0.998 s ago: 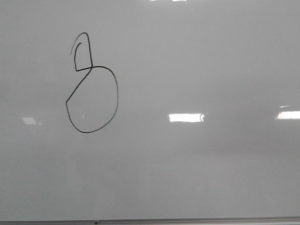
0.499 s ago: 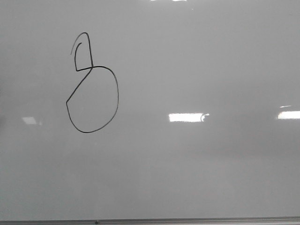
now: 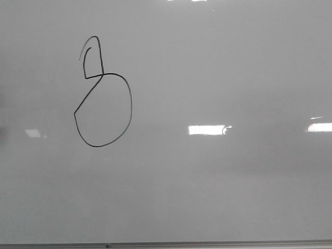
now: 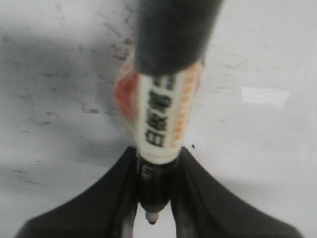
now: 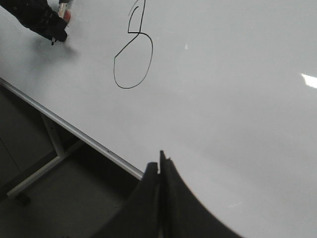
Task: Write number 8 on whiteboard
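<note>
The number 8 (image 3: pixel 102 93) is a thin black figure on the whiteboard (image 3: pixel 218 78), a big round lower loop under a small narrow arch. It also shows in the right wrist view as number 8 (image 5: pixel 132 59). My left gripper (image 4: pixel 157 153) is shut on a marker (image 4: pixel 161 119) with a white and orange label, its dark tip (image 4: pixel 151 218) showing between the fingers. From the right wrist view the left gripper (image 5: pixel 47 22) hovers near the board, off to the side of the figure; whether the tip touches I cannot tell. My right gripper (image 5: pixel 159 161) is shut on nothing, over the board's lower edge.
A thin grey metal edge (image 3: pixel 166 244) bounds the whiteboard at the bottom. Below it, the board's pale stand leg (image 5: pixel 44 168) and dark floor show. Bright rectangular light reflections (image 3: pixel 207 129) lie on the board right of the figure.
The drawn figure is unchanged. A faint dark shade has appeared at the left edge of the front view.
</note>
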